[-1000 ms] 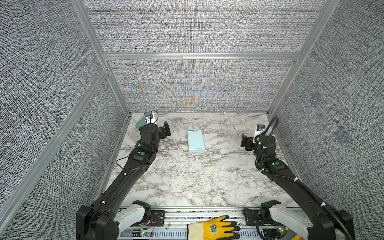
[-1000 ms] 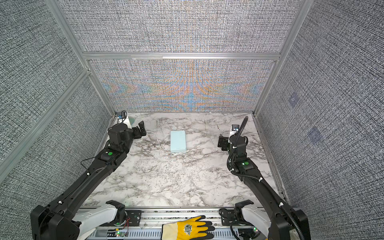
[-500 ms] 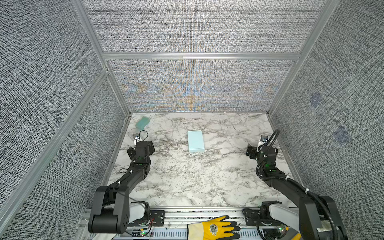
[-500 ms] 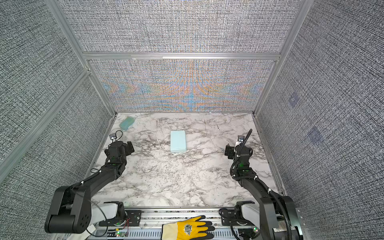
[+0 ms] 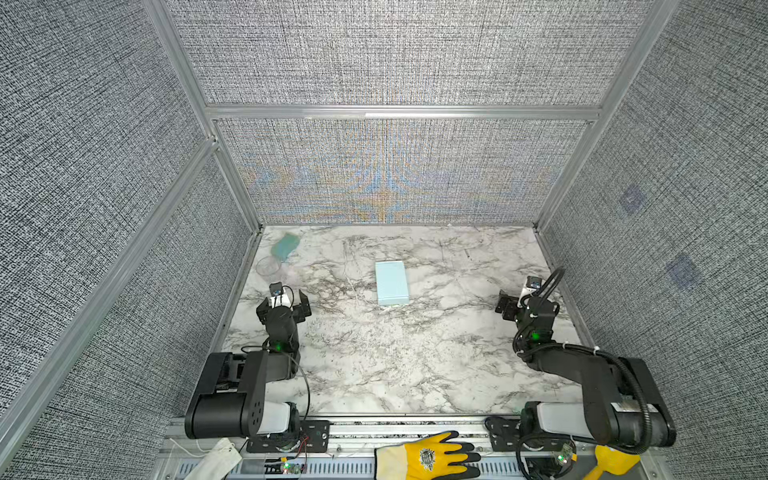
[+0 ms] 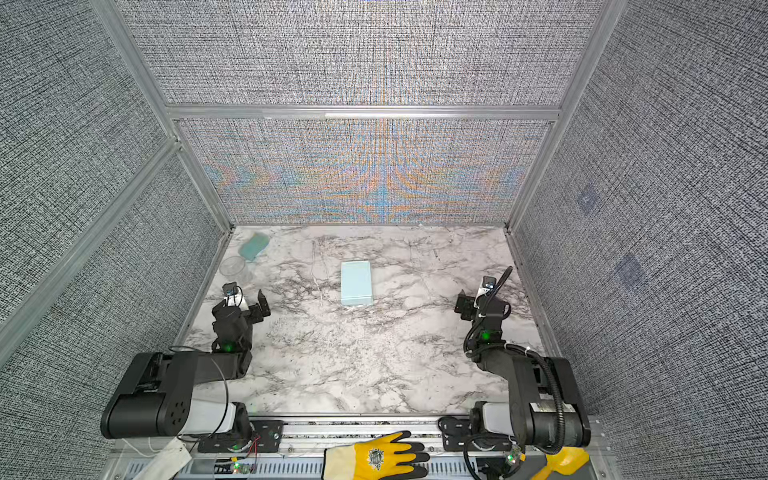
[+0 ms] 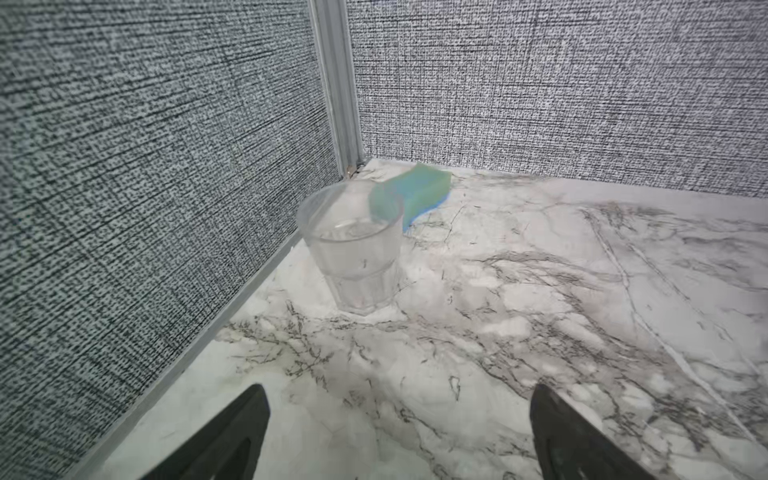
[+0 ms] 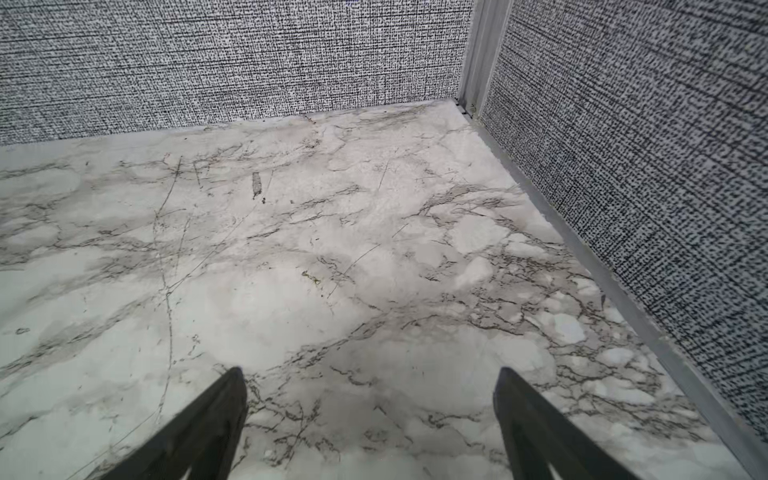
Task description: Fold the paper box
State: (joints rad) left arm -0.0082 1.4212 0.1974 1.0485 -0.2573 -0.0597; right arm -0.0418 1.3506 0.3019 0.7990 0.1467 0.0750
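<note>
Two arms, each folded low over the front corners of the marble desk (image 5: 374,365), with the heavy links lying close to the front rail and the forearms reaching toward the back wall.

Left arm: the left end effector (image 5: 283,302) sits near the desk's left edge and faces the far-left corner. In its wrist view the left end effector (image 7: 397,395) has its two dark fingers spread wide with only bare marble between them; it holds nothing.

Right arm: the right end effector (image 5: 509,305) sits near the desk's right edge and faces the far-right corner. In its wrist view the right end effector (image 8: 370,374) is likewise spread wide and empty.

Count of objects:
- One paper box (image 5: 391,282), pale blue, a closed rectangular shape lying flat near the middle of the desk, slightly toward the back wall, between the two end effectors and well apart from both; seen in both top views (image 6: 356,283).
- One clear tumbler (image 7: 353,253), upright beside the left wall, ahead of the left end effector.
- One teal sponge (image 7: 424,189), just behind the tumbler in the far-left corner.
- One yellow glove (image 5: 428,459), lying on the front rail, off the desk.
</note>
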